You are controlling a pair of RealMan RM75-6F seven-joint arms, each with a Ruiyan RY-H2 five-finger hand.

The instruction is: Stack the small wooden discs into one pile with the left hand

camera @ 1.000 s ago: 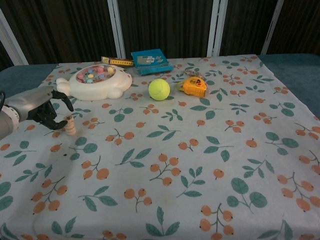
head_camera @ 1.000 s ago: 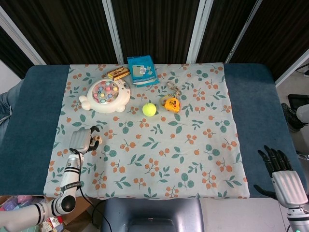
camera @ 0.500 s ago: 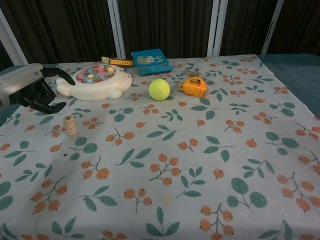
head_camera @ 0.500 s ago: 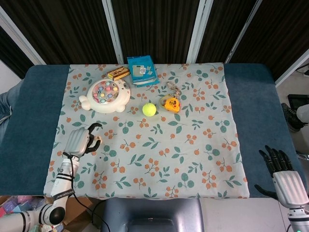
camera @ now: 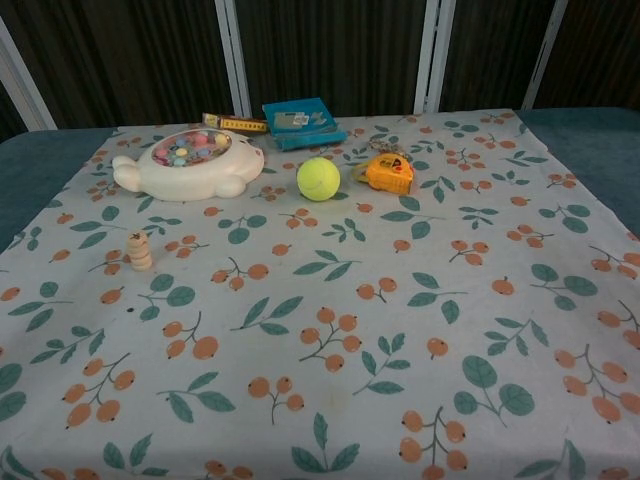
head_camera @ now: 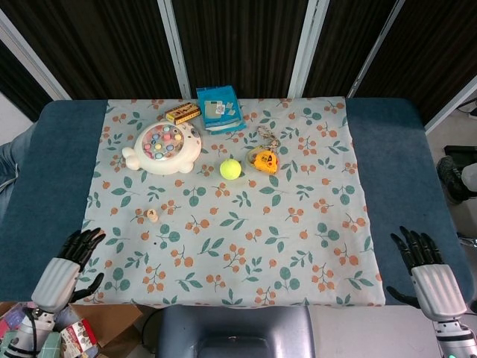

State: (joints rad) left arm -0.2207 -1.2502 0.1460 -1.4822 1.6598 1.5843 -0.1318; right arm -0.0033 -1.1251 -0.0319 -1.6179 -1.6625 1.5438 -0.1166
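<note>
The discs [camera: 140, 250] stand in one small upright pile on the flowered cloth [head_camera: 298, 246], on the near side of the white fishing toy [head_camera: 162, 148] and a little to its left. From the head view the pile [head_camera: 151, 215] looks like a single pale dot, so only the chest view shows it as a column. I see no loose disc elsewhere on the cloth, which makes me think the stacking is done, or very nearly.

The left hand [head_camera: 68, 262] is well apart from the pile, down at the near-left corner of the worktop [head_camera: 45, 186], off the cloth edge. Its fingers are spread and it holds nothing. That position reads as a parked one, clear enough that it cannot knock the column.

The right hand [head_camera: 426, 270] sits likewise at the near-right corner, fingers apart and empty, as suits a job given to the other arm.

Beyond the toy lie a blue packet [head_camera: 219, 108] and a small flat box [head_camera: 182, 112]. To the toy's right are a tennis ball [head_camera: 230, 168] and an orange tape measure [head_camera: 264, 159], all far from the pile.
</note>
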